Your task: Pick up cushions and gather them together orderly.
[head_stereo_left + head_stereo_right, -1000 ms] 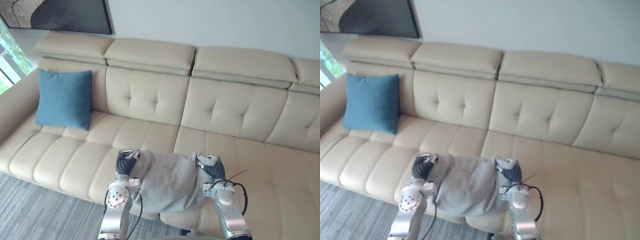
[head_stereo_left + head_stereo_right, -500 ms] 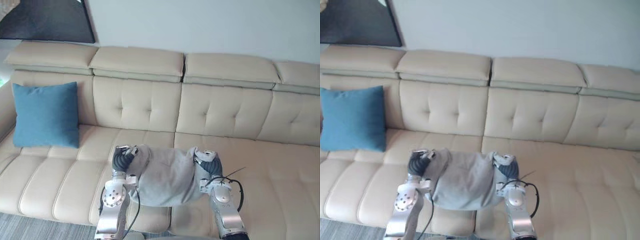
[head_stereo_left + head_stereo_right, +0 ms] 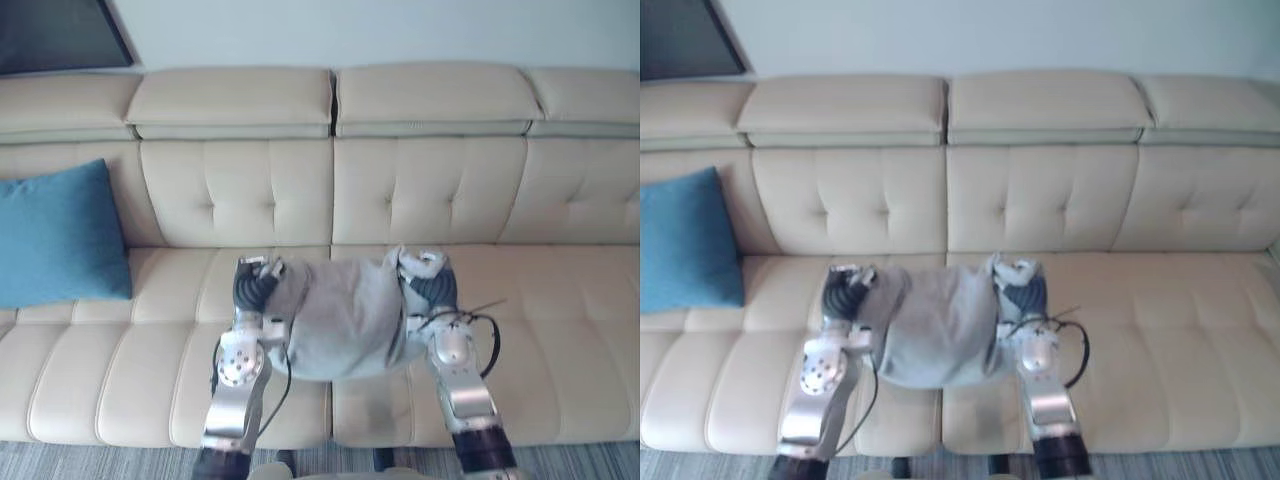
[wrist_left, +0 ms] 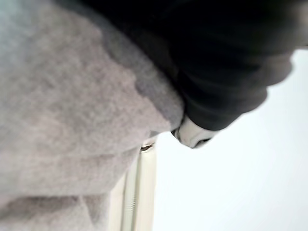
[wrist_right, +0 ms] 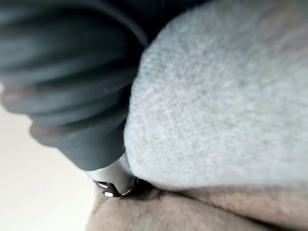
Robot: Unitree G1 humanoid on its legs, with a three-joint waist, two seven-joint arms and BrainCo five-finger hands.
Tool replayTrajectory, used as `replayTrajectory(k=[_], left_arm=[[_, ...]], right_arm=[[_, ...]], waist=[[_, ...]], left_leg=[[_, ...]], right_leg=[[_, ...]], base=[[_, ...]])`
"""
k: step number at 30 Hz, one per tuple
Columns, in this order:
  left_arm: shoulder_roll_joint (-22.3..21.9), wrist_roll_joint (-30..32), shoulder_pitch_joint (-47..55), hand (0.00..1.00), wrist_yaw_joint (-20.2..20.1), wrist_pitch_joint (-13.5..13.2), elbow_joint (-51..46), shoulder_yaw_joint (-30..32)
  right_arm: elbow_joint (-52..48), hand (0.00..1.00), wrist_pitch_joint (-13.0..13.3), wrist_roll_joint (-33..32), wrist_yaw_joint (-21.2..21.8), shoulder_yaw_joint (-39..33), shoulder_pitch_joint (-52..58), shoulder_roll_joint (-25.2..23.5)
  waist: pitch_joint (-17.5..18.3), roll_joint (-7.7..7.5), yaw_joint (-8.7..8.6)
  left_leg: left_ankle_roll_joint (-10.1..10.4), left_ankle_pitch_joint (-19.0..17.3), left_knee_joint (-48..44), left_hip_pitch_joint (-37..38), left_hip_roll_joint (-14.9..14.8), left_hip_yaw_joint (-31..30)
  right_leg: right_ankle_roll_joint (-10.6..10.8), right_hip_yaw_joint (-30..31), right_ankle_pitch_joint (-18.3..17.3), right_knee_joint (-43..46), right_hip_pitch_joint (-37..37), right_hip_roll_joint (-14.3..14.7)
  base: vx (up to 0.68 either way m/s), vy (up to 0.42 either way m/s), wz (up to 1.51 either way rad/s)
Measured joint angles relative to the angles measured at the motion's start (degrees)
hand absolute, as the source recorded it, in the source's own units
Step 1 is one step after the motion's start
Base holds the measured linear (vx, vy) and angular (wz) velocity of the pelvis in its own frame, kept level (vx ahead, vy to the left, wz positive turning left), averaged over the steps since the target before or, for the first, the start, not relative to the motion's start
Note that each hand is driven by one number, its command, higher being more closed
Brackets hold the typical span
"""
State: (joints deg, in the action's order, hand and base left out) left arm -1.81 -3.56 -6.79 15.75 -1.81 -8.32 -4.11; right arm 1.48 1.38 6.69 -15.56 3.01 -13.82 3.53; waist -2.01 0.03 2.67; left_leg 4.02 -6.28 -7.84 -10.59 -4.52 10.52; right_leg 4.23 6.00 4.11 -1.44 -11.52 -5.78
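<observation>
A grey cushion (image 3: 340, 315) hangs in front of me over the seat of a cream leather sofa (image 3: 420, 190), held between both hands. My left hand (image 3: 254, 288) grips its left edge and my right hand (image 3: 432, 288) grips its right edge, where a corner of cloth bunches up above the hand. Up close, the grey cloth (image 4: 62, 120) presses against the left hand's dark cover (image 4: 216, 62), and the cushion (image 5: 226, 96) lies against the right hand (image 5: 62, 72). A blue cushion (image 3: 55, 235) leans upright against the sofa back at the far left.
The long sofa spans the whole width, its seat bare to the right of my hands. A dark framed picture (image 3: 50, 35) hangs on the wall at the upper left. Grey carpet (image 3: 80, 460) runs along the sofa's front.
The camera has swung, so the sofa now lies square to me and the blue cushion sits nearer the left edge. Both hands still hold the grey cushion the same way.
</observation>
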Motion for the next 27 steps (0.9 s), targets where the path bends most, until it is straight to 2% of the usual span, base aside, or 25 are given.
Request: replayTrajectory(k=[3, 6, 9, 13, 18, 19, 20, 23, 24, 26, 27], left_arm=[[-0.08, -0.07, -5.30, 1.00, 1.50, -0.47, 0.05, 2.72], [0.33, -0.32, -9.69, 1.00, 2.67, -1.46, 1.47, 4.45], [0.26, -1.20, -11.14, 1.00, 3.02, -1.72, 3.21, 5.99], [-2.23, -1.24, -11.20, 1.00, 3.09, -1.70, 4.67, 8.23], [-3.39, -1.25, -11.90, 1.00, 3.11, -1.88, 5.68, 9.94], [-3.40, -1.41, -12.83, 0.00, 3.13, -2.18, 6.76, 9.96], [-3.25, -1.72, -14.19, 0.00, 3.14, -2.56, 7.83, 10.26], [-1.97, -1.99, -18.79, 0.00, 3.58, -3.21, 10.24, 11.87], [1.03, -2.11, -25.71, 0.00, 4.31, -4.14, 14.35, 13.93], [3.65, -2.12, -32.31, 0.00, 4.57, -4.22, 19.07, 16.63], [6.35, -2.15, -37.11, 0.00, 5.39, -4.21, 23.32, 18.61]], right_arm=[[2.84, 1.00, 0.02, -0.23, -0.97, 0.01, -6.83, 0.25], [4.77, 1.00, -0.43, -0.76, -1.34, 0.63, -10.98, 1.80], [5.57, 1.00, -0.80, -1.74, -1.55, 0.99, -11.33, 1.48], [6.89, 1.00, -1.82, -2.19, -1.91, 1.07, -11.27, 0.95], [6.77, 1.00, -1.78, -2.12, -2.57, 1.00, -11.34, -0.07], [6.73, 1.00, -1.68, -2.09, -2.90, 0.93, -11.47, -0.19], [6.75, 0.00, -1.67, -2.08, -3.05, 0.41, -12.07, -0.32], [7.29, 0.00, -1.63, -2.04, -3.52, -0.86, -15.99, -0.21], [11.05, 0.00, -1.35, -2.01, -4.23, -2.95, -23.20, 0.28], [15.60, 0.00, -1.29, -2.03, -5.14, -4.67, -30.39, 1.46], [19.66, 0.00, -1.28, -2.08, -5.80, -5.55, -35.79, 2.45]], waist=[[-1.53, -0.06, -0.15], [-4.67, -0.24, -0.19], [-6.59, -0.35, -0.25], [-8.89, -0.36, -0.46], [-9.29, -0.41, -0.43], [-9.37, -0.47, -0.48], [-10.36, -0.91, -0.43], [-13.57, -1.09, -0.57], [-15.96, -1.67, -1.08], [-17.17, -1.90, -1.54], [-17.56, -1.93, -2.15]], left_leg=[[-0.21, 0.86, 0.04, -2.61, -0.04, 0.29], [-0.25, 2.08, 0.34, -4.42, 0.01, 0.35], [-0.22, 2.83, 0.65, -5.75, 0.16, -0.01], [-0.08, 3.47, 1.14, -6.43, 0.13, -0.10], [-0.02, 4.14, 2.08, -6.71, 0.07, -0.22], [-0.04, 4.19, 1.66, -7.52, 0.21, -0.52], [-0.01, 4.37, 1.60, -7.60, 0.42, -0.63], [-0.08, 4.79, 1.58, -8.20, 0.74, -1.81], [0.02, 5.34, 1.64, -9.85, 1.50, -3.01], [0.29, 6.25, 1.82, -11.46, 1.69, -3.48], [0.47, 7.06, 2.27, -12.44, 1.99, -4.06]], right_leg=[[-0.21, 0.81, 1.98, -0.19, -3.03, 0.22], [-0.46, 1.29, 4.01, -1.17, -4.66, 0.23], [-0.09, 1.04, 4.56, -1.36, -5.91, 0.13], [0.08, 0.93, 5.17, -1.36, -6.77, 0.22], [0.75, 1.00, 6.19, -1.40, -7.53, 0.31], [0.79, 1.00, 6.25, -1.53, -7.89, 0.15], [0.82, 1.06, 6.32, -1.77, -7.87, -0.04], [0.65, 1.17, 7.72, -2.29, -8.15, -0.04], [1.03, 1.24, 8.46, -2.45, -9.69, -0.38], [1.10, 1.26, 9.43, -2.81, -11.27, -0.42], [1.33, 1.35, 9.79, -2.83, -12.39, -0.54]], base=[[-0.11, -0.005, -0.12], [-0.11, -0.006, -0.04], [-0.09, -0.021, 0.04], [-0.06, -0.029, 0.01], [-0.04, -0.016, 0.01], [-0.04, -0.005, 0.05], [-0.06, -0.008, 0.07], [-0.10, -0.011, 0.02], [-0.13, -0.012, 0.07], [-0.16, -0.027, 0.05], [-0.14, -0.037, 0.00]])
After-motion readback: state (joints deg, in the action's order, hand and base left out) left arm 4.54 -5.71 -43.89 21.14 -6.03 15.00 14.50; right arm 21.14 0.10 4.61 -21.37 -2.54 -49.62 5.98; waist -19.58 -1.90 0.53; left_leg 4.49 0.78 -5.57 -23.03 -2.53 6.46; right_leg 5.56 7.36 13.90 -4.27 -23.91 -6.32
